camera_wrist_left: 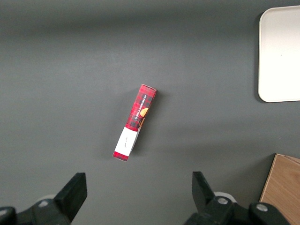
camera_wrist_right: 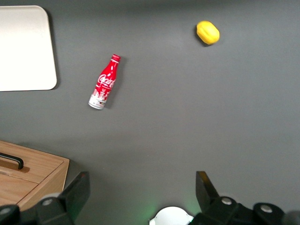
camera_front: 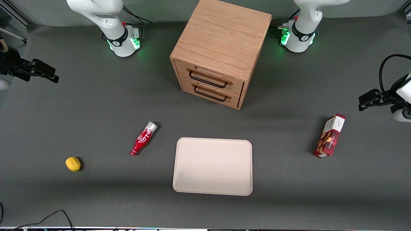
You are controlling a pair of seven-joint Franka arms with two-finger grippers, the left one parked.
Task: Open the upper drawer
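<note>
The oak cabinet [camera_front: 221, 38] stands on the grey table, farther from the front camera than the tray. Its upper drawer [camera_front: 210, 74] is shut, flush with the cabinet's front, with a thin black bar handle [camera_front: 207, 81]. The matching bottom drawer [camera_front: 208, 93] below it is shut too. My right gripper [camera_front: 51, 76] hangs open and empty above the working arm's end of the table, well apart from the cabinet. In the right wrist view the gripper [camera_wrist_right: 140, 187] has its fingers [camera_wrist_right: 77, 190] spread wide over bare table, and a corner of the cabinet [camera_wrist_right: 40, 171] with one end of a black handle [camera_wrist_right: 11, 160] shows.
A red bottle [camera_front: 143, 138] lies on its side in front of the cabinet, toward the working arm's end. A yellow lemon [camera_front: 73, 164] lies nearer that end. A beige tray [camera_front: 212, 166] lies near the front camera. A red snack box [camera_front: 329, 136] lies toward the parked arm's end.
</note>
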